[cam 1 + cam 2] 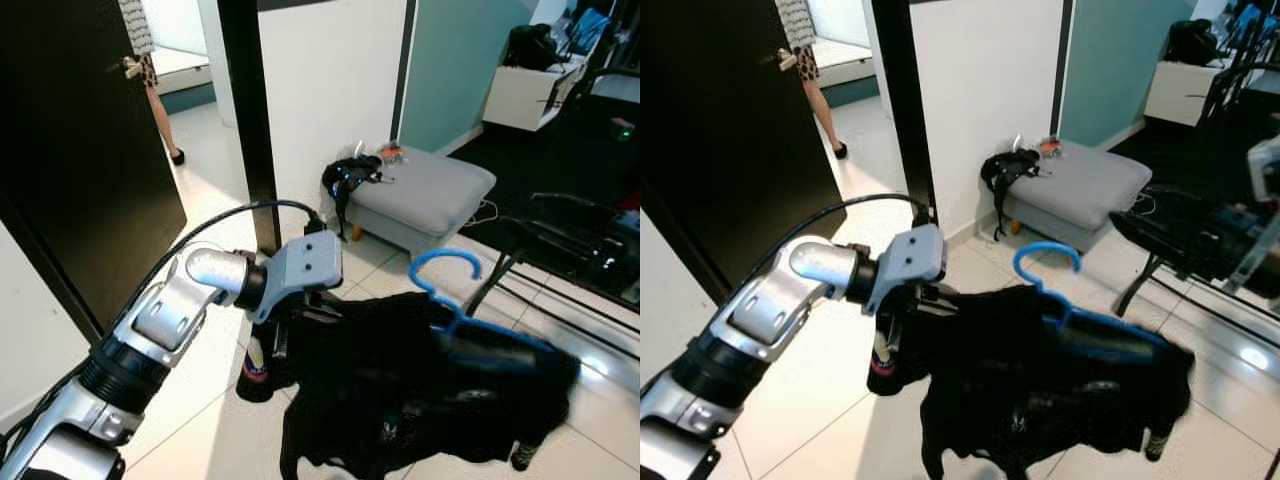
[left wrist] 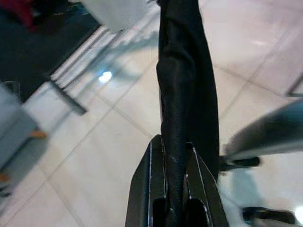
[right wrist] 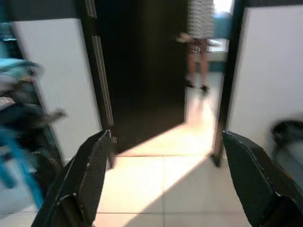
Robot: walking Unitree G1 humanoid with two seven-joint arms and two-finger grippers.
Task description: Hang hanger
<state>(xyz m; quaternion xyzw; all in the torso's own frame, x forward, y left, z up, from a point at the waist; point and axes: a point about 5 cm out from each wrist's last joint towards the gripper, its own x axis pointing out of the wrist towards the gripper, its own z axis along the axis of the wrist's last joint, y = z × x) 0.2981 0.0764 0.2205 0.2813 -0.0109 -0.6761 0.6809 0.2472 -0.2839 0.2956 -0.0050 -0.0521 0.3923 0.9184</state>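
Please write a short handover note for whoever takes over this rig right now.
Left end effector: shut on the black garment, held above the tiled floor.
Right end effector: open, holding nothing, facing a doorway.
The garment is draped on the blue hanger, hook free, pointing up.
Done: garment and hanger lifted.
Left: hang the hook; the black rack at right looks the likely place.

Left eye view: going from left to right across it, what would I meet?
Dark door → person's legs → silver left arm → blue hanger carrying a black garment → black rack.
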